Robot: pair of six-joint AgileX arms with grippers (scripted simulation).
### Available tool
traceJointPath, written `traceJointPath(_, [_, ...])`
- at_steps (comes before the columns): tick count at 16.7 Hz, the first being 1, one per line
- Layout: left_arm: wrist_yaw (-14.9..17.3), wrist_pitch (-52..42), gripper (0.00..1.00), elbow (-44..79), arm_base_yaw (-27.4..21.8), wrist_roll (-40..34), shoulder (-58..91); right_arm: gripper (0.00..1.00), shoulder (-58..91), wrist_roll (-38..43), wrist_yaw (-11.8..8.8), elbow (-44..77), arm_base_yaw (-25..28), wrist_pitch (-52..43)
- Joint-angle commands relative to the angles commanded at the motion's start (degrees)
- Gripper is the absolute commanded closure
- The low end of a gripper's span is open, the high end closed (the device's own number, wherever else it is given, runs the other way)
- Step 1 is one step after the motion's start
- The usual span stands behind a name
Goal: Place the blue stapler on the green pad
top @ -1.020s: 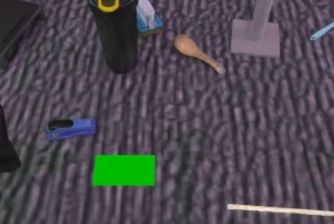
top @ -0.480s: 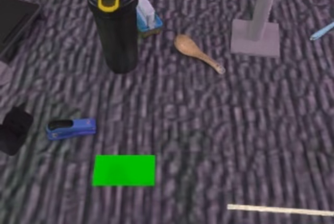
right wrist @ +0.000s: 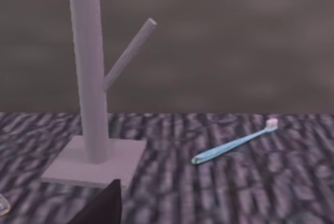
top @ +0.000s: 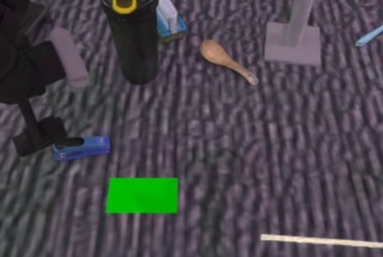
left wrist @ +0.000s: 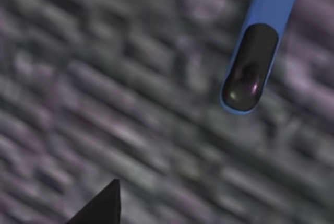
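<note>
The blue stapler (top: pixel 82 147) lies flat on the table at the left, its dark patch toward the left end. Just below and right of it lies the plain green pad (top: pixel 142 195), apart from the stapler. My left gripper (top: pixel 37 136) hangs beside the stapler's dark end, open and holding nothing. In the left wrist view the stapler (left wrist: pixel 257 46) shows from above, with one dark fingertip (left wrist: pixel 107 208) well off to its side. My right arm is out of the top view; one fingertip (right wrist: pixel 104 205) shows in the right wrist view, with nothing held.
A tall black tumbler with a yellow lid loop (top: pixel 130 29) stands behind the stapler, a blue-and-white block (top: pixel 169 18) beside it. Farther right are a wooden spoon (top: pixel 227 59), a grey branched stand (top: pixel 294 41), a light-blue toothbrush (top: pixel 368 36) and a thin pale stick (top: pixel 323 241).
My left arm has swung in from the left edge, and its gripper has come right up to the stapler's dark end. Stapler and pad have not moved.
</note>
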Motion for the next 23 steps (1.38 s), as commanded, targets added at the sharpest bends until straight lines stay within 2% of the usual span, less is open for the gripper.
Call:
traceJointPath(6, [0.2,-10.0,0.00,14.6,-2.1,10.6,17.6,0.00,0.0,0.0,0.0,0.0,0.0,0.0])
traceJointPath(13, [0.3,-10.5,0.00,15.8,-2.0,11.5,19.0,0.00,0.0,0.0,0.0,0.0,0.0,0.0])
traceJointPath(16, [0.3,-6.6,0.00,13.2,-2.2,11.7,20.5,0.00,0.0,0.0,0.0,0.0,0.0,0.0])
traceJointPath(23, [0.3,9.4,0.00,4.0,-2.1,11.8,27.0,0.00,0.0,0.0,0.0,0.0,0.0,0.0])
